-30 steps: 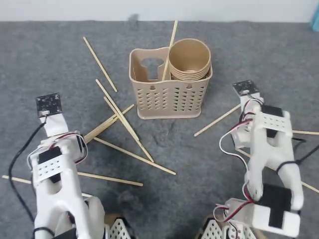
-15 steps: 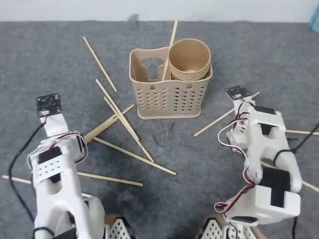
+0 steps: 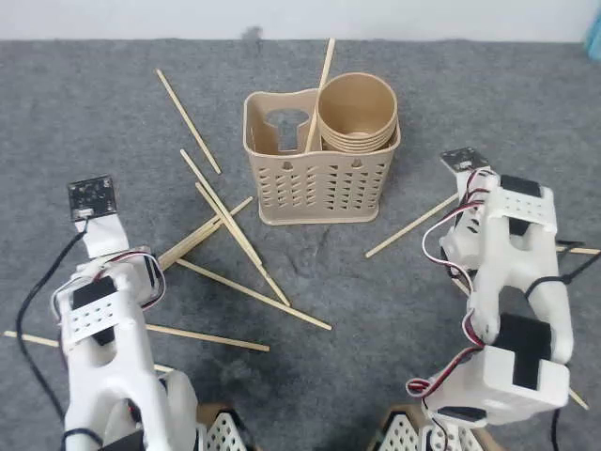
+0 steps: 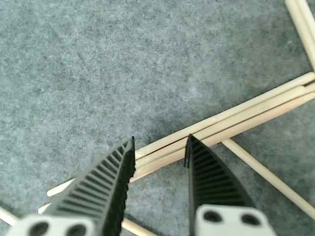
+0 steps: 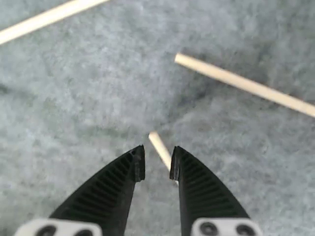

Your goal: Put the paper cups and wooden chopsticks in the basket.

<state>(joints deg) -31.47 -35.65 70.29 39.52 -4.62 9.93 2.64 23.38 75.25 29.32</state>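
Chopstick end lies between the right pincer's parted tips, its remaining length hidden beneath them. Left pincer, also apart, hangs over bundled chopsticks. Farther off, stacked paper cups sit in the basket.

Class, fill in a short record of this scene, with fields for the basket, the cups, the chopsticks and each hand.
basket: beige, upright on the grey mat
paper cups: stacked in one compartment of the basket
chopstick in basket: one, sticking up beside the cups
loose chopsticks: scattered on the mat on both sides of the basket
left hand: open, low over three chopsticks lying side by side
right hand: open, a chopstick end between its fingertips
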